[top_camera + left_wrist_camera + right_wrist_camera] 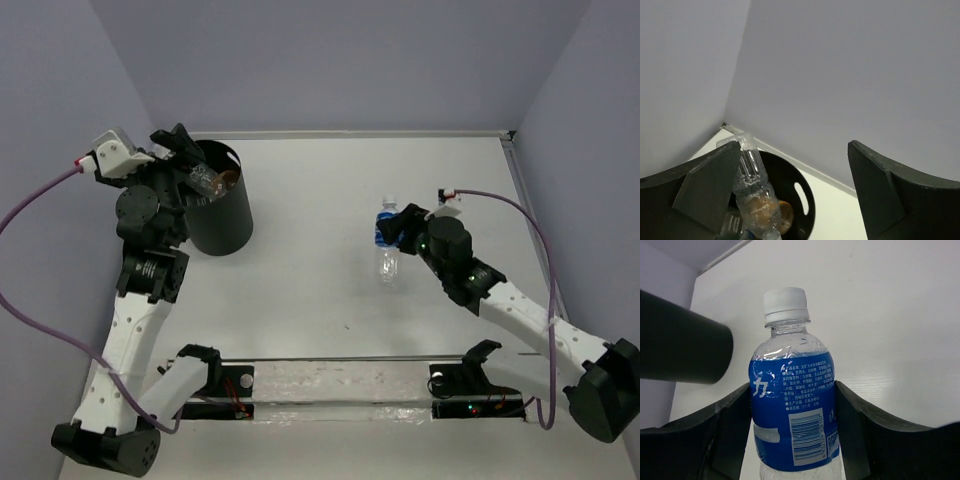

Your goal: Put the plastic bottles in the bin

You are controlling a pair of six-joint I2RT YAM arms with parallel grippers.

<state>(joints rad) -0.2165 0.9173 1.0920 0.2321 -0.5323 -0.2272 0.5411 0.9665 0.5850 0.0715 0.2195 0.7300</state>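
The black bin [225, 215] stands at the back left of the table. My left gripper [193, 168] hovers over its mouth, jaws wide open. A clear crinkly bottle [751, 192] shows beyond the left finger [705, 192], tilted down into the bin [809, 200], where a short orange bottle [784, 216] lies. Right of centre, my right gripper [400, 228] is shut on a blue-labelled bottle [387, 245]. In the right wrist view the fingers [730, 425] press both sides of that white-capped bottle [792, 405]. Whether it is off the table I cannot tell.
Grey walls close the table at the back and on both sides. A long clear rail [340, 385] lies across the near edge between the arm bases. Purple cables [30, 310] loop beside each arm. The bin [680, 345] shows dark at the left of the right wrist view.
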